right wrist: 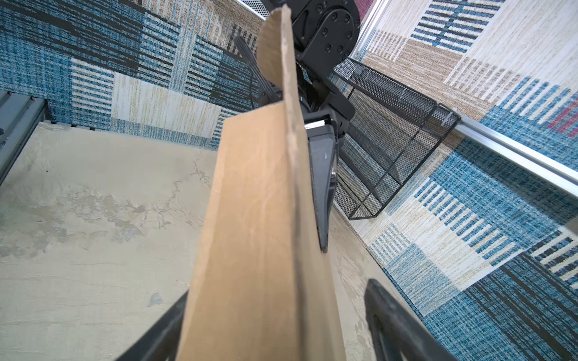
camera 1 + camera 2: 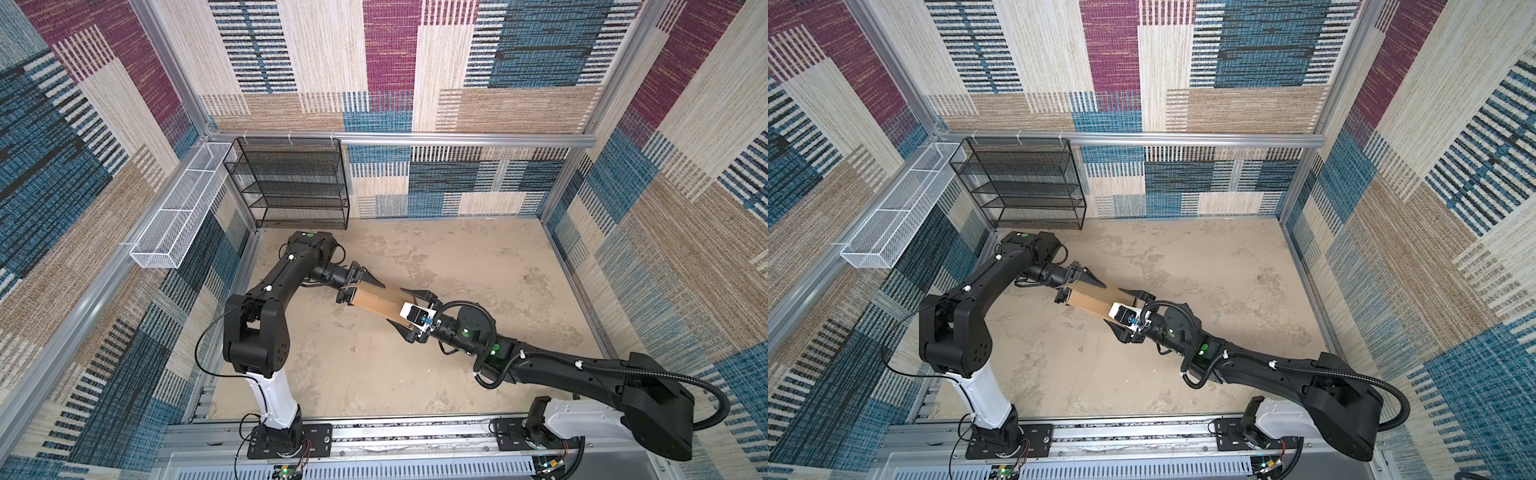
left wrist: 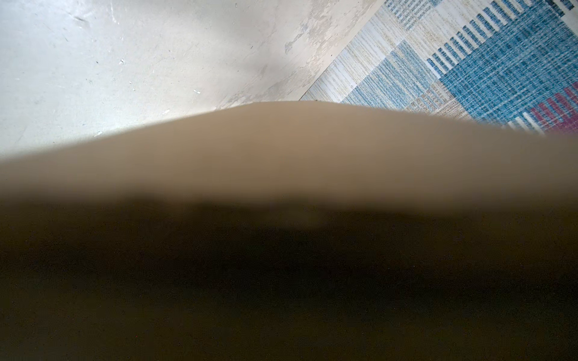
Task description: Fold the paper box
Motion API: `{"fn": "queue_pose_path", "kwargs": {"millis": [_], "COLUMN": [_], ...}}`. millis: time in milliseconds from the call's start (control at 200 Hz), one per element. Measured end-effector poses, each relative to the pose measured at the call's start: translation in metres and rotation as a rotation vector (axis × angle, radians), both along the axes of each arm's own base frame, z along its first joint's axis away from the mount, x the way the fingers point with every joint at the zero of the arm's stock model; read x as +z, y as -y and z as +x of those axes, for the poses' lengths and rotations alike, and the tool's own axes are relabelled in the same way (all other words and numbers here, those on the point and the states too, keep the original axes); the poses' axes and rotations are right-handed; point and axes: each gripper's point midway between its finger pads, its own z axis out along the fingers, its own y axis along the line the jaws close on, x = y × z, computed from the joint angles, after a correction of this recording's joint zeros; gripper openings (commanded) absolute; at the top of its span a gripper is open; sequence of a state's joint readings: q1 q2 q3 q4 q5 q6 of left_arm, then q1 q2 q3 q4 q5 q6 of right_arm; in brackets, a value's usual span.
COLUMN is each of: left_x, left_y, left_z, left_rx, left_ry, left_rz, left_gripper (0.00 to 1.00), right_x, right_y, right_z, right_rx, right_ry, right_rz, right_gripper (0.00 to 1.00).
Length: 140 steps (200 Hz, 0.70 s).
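Observation:
The paper box is a narrow folded piece of brown cardboard, held off the tabletop between my two arms in both top views. My left gripper is shut on its left end. In the right wrist view one left finger lies flat against the cardboard. My right gripper straddles the right end and is open: one finger touches the cardboard, the other stands clear of it. In the left wrist view blurred cardboard hides the jaws.
A black mesh shelf rack stands at the back left against the wall. A white wire basket hangs on the left wall rail. Patterned walls enclose the beige tabletop; the arms' mounting rail runs along the front.

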<state>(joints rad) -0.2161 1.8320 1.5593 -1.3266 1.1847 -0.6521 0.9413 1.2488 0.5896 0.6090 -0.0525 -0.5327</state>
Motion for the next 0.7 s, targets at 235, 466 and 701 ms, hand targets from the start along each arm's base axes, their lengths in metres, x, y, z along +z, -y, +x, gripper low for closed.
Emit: {"fn": "queue_pose_path", "kwargs": {"millis": [235,466,701], "left_x": [0.0026,0.0035,0.0045], "left_y": [0.0007,0.0029,0.0033], "left_z": [-0.0012,-0.0021,-0.0019], "left_rx": [-0.002,-0.008,-0.007], "left_ry": [0.009,0.011,0.006], "left_rz": [-0.002,-0.006,-0.004], "left_gripper": [0.0,0.0,0.02], "right_x": [-0.003,-0.0031,-0.0006], "right_y": [-0.0012,-0.002,-0.0032], "right_z": [0.0003,0.0001,-0.0005], "right_rx": [0.002,0.005,0.013], "right_ry": [0.005,0.012,0.035], "right_rz": [-0.012,-0.018,-0.027], "right_gripper": [0.72,0.64,0.57]}}
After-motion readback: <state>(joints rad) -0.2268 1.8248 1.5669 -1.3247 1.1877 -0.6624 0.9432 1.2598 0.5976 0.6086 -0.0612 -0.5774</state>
